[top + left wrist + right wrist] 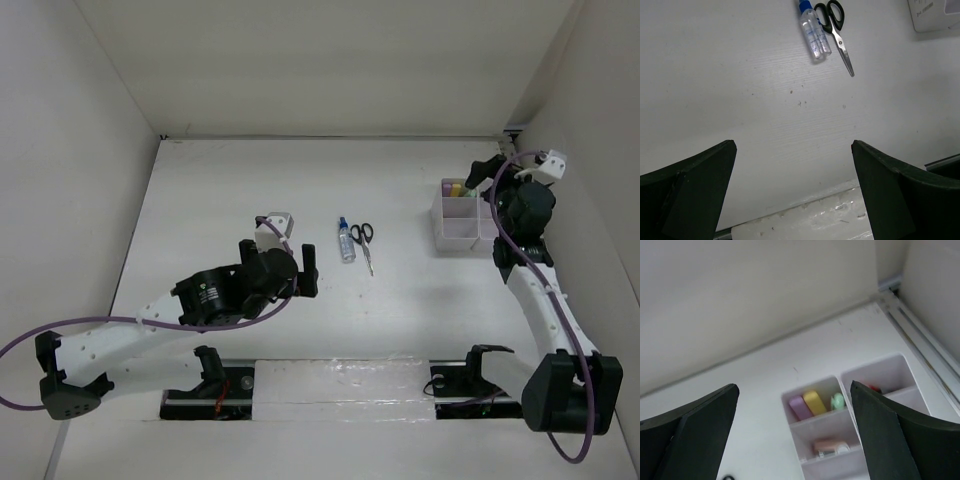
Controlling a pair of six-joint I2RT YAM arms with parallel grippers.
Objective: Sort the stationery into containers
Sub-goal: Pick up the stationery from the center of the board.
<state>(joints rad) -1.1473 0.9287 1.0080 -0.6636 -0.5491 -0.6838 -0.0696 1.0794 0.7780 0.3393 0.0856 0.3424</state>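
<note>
The white six-compartment organizer (458, 236) stands at the right, near the side wall. In the right wrist view its wall (820, 423) shows, with pink (799, 407), yellow (815, 402) and green (838, 401) sticks in one compartment, a peach stick (830, 446) in the nearer one and something red (874, 388) in a third. The blue-capped bottle (345, 241) and black-handled scissors (364, 240) lie side by side mid-table, also in the left wrist view as bottle (815, 35) and scissors (836, 27). My left gripper (310, 272) is open and empty, left of the bottle. My right gripper (492, 172) is open and empty above the organizer.
White walls enclose the table at the back and on both sides; the right wall (590, 150) is close behind the organizer. A taped metal rail (340, 385) with the arm bases runs along the near edge. The organizer's corner (935, 15) shows in the left wrist view.
</note>
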